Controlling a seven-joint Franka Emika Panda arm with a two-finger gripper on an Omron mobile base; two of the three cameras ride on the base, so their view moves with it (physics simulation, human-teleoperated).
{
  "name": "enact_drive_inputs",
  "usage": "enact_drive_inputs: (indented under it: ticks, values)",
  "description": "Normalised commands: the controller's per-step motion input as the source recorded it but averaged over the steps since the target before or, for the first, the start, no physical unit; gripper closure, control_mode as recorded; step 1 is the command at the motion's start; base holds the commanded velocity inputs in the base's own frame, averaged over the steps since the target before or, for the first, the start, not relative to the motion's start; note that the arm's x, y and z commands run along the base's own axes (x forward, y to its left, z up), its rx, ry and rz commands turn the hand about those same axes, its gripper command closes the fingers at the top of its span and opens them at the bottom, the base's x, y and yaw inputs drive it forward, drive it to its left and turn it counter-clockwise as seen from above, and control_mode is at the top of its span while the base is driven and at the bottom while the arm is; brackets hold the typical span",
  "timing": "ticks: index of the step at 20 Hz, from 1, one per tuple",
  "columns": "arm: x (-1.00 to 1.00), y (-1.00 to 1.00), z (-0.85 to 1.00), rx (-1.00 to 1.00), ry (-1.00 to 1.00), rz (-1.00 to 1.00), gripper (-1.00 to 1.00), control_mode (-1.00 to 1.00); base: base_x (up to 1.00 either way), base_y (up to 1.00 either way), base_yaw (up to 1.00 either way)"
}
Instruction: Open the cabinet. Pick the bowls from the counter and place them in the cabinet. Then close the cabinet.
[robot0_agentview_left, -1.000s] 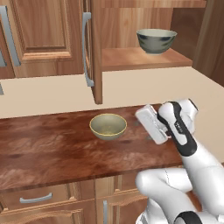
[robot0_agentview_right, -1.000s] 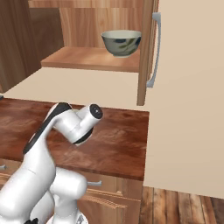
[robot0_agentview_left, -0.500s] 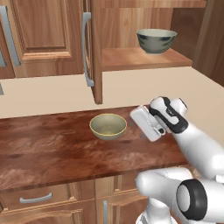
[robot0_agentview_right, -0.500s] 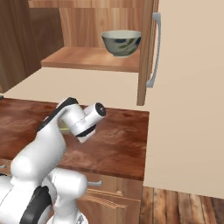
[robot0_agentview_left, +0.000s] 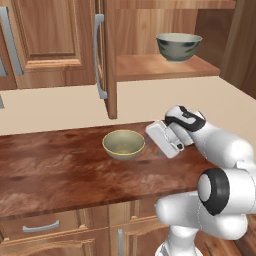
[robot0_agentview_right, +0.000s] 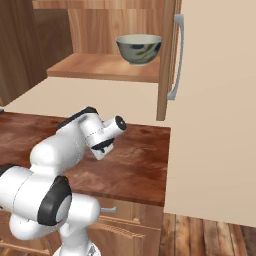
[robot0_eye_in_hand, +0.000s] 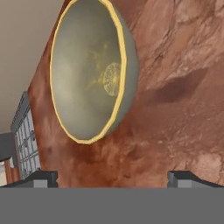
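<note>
Your fingers (robot0_eye_in_hand: 41, 178) stand wide apart, gripping nothing. You have the olive bowl (robot0_eye_in_hand: 89, 72) on the counter (robot0_eye_in_hand: 175, 65) just ahead of them, untouched.

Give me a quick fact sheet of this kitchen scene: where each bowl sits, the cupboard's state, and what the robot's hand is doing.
cabinet: doors open
grey-green bowl: on the cabinet shelf
beige-olive bowl: upright on the counter, below the open cabinet
end effector: open, empty, beside the beige-olive bowl, not touching it
task progress: one bowl stored, one still to pick, cabinet not yet closed
</note>
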Motion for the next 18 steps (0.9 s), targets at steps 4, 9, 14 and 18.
enact_drive_inputs:
  ticks: [4,9,14,18]
  values:
    - [0.33,0.01,-0.19,0.0,-0.06,0.01,-1.0,-1.0,0.0,0.0,0.0]
    - [0.25,0.03,-0.21,0.0,-0.13,0.0,-1.0,-1.0,0.0,0.0,0.0]
    - [0.19,0.09,-0.08,0.0,-0.08,0.0,-1.0,-1.0,0.0,0.0,0.0]
    - [0.18,0.08,-0.09,0.0,-0.02,0.0,-1.0,-1.0,0.0,0.0,0.0]
